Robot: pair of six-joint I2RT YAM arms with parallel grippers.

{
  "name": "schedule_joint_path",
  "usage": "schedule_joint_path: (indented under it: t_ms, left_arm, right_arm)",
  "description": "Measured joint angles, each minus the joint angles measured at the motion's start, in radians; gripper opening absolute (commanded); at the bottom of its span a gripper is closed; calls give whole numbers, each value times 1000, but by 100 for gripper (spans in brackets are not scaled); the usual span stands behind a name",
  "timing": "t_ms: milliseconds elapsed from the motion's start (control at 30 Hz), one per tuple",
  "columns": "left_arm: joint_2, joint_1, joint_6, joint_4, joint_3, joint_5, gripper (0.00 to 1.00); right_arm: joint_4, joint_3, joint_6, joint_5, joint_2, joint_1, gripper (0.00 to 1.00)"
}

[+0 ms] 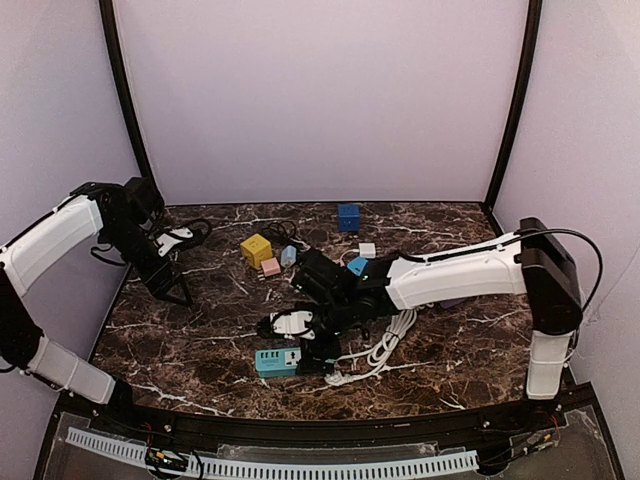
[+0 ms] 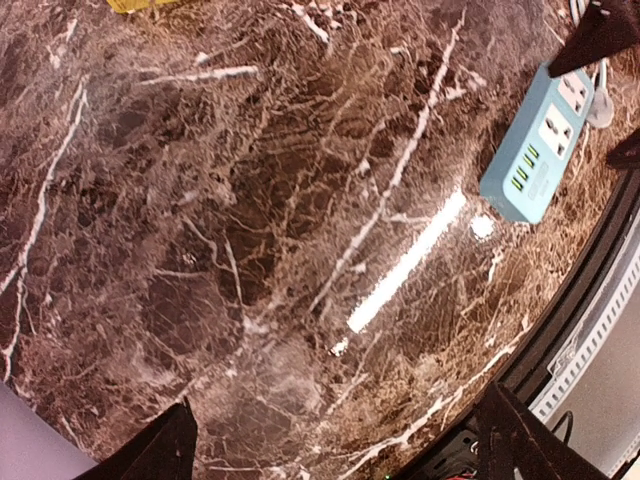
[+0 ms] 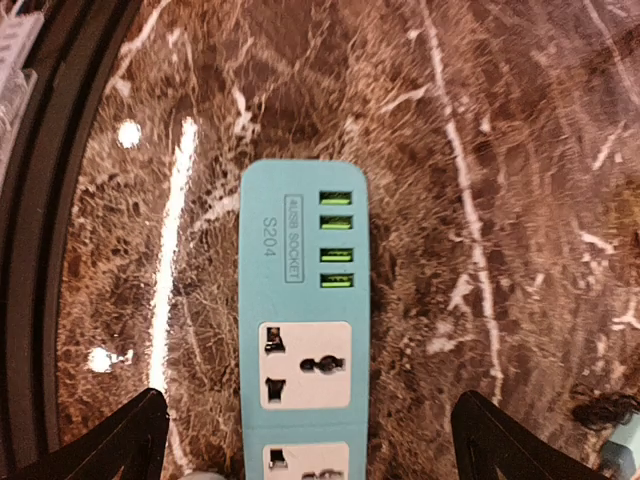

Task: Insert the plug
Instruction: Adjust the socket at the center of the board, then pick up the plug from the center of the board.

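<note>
Power strip (image 3: 303, 330) lies at six o'clock on the table (image 2: 250, 250); the right gripper (image 3: 307, 425) hangs over it, spread wide, holding nothing. The left gripper (image 2: 340, 440), at nine o'clock, is likewise wide and empty.

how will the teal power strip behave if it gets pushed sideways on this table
The power strip looks like a rigid plastic box lying flat, so it should not bend or tip. The marble table is glossy, so it will probably slide rather than stay put. Its coiled white cord looks floppy and may drag a little.
</note>
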Motion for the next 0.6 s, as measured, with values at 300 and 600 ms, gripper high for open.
schedule_joint_path:
  t_ms: [300, 600]
  left_arm:
    - [179, 0, -40, 59, 172, -13, 97]
    - [420, -6, -148, 313, 370, 115, 99]
  right_arm:
    - [98, -80, 239, 112, -377, -32, 99]
    - [135, -130, 617, 298, -456, -235, 99]
